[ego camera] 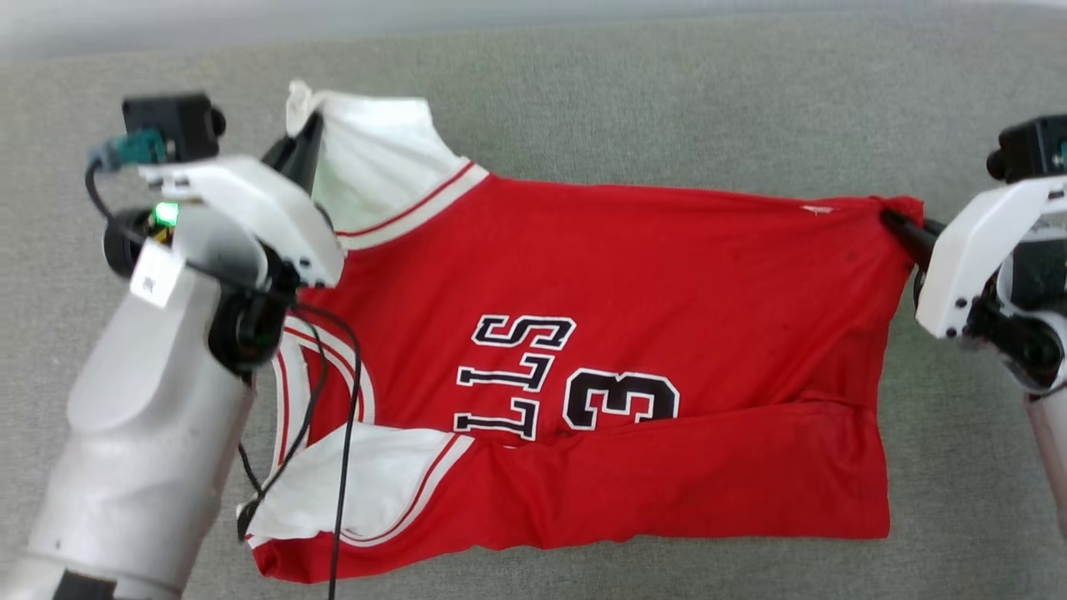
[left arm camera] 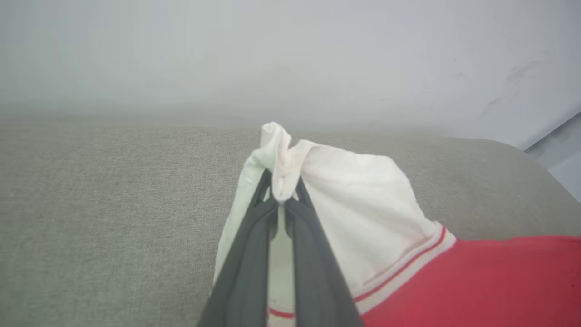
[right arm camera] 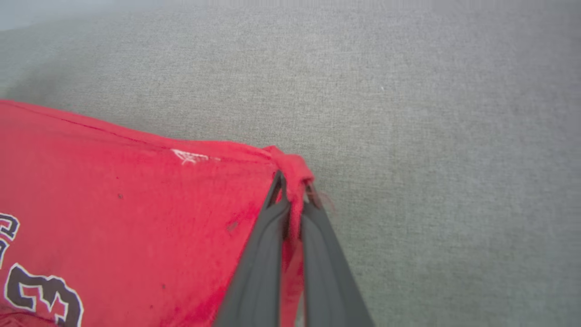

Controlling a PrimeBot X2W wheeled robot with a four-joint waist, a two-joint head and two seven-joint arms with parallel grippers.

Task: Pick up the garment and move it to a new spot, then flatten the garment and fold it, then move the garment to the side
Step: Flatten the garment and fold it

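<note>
The garment [ego camera: 633, 317], a red jersey with white sleeve ends and black-and-white lettering, lies spread sideways on the grey cushion, its near part folded over. My left gripper [ego camera: 307, 137] is shut on the far white sleeve [left arm camera: 354, 204], pinching its tip and lifting it a little. In the left wrist view the white cloth bunches between the dark fingertips of the left gripper [left arm camera: 282, 193]. My right gripper [ego camera: 894, 223] is shut on the far red hem corner [right arm camera: 292, 168] at the right end. The right wrist view shows that corner puckered between the two fingers of the right gripper [right arm camera: 294, 193].
The grey fabric cushion [ego camera: 667, 100] stretches around the garment on all sides, with bare room beyond it and to the right [right arm camera: 454, 159]. A pale wall [left arm camera: 290, 54] rises behind the cushion's far edge. A black cable [ego camera: 346, 433] hangs from my left arm over the near sleeve.
</note>
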